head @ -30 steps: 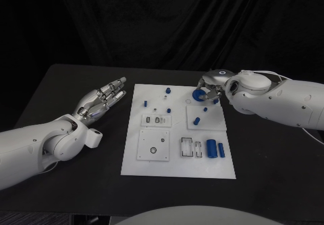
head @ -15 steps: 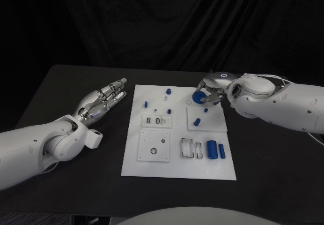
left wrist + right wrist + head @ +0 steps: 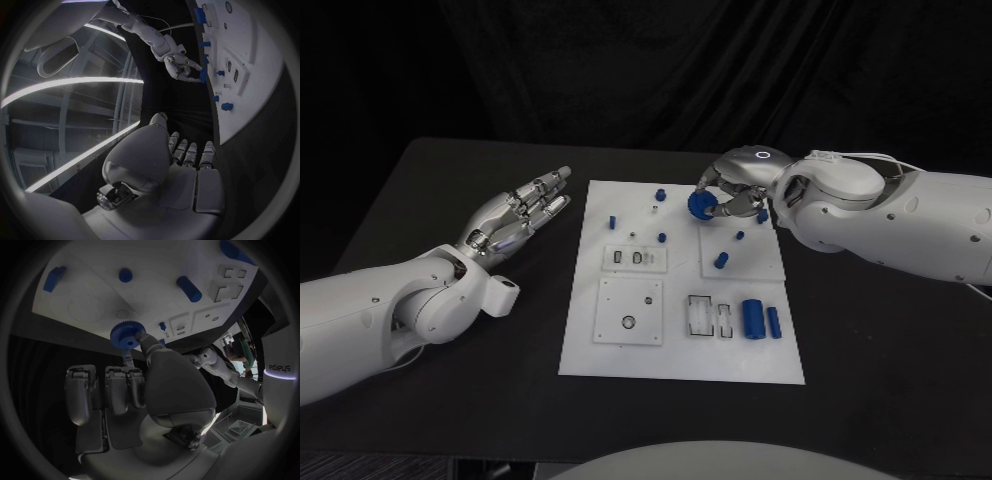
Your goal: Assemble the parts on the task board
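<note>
Two robot hands over the black worktop (image 3: 444,180), one on each side of the white task board (image 3: 678,350).

Left robot hand (image 3: 516,212): held in the air just left of the board's far-left part, off the board, palm up, fingers straight and slightly apart, pointing away from the robot. Holds nothing, touches no part. Left wrist view agrees: fingers (image 3: 190,150) stretched out side by side, nothing in the palm, board edge beside them.

Board, left to right: small blue pegs (image 3: 612,221) near the far-left area, another blue peg (image 3: 659,192) at the far edge, small one mid-board (image 3: 661,237). A raised white square plate (image 3: 629,310) w/ a round hole sits in the near-left part. Near-right: slotted white block (image 3: 710,314), then a thick blue cylinder (image 3: 751,319) and a thinner blue one (image 3: 773,321) just beside it, both lying on the board. Further back on the right a blue peg (image 3: 721,260) on a raised white plate, and a small blue bit (image 3: 741,236) beyond it.

Right robot hand (image 3: 733,190): above the board's far-right corner, fingers curled in. It pinches a blue gear (image 3: 701,204) between thumb and a finger; gear is lifted off the board, tilted. Right wrist view: toothed blue gear (image 3: 127,335) at the fingertip (image 3: 150,347), other fingers (image 3: 119,390) folded down side by side, away from it. Gear hangs over the board's far-right area; can't tell whether it touches the board.
</note>
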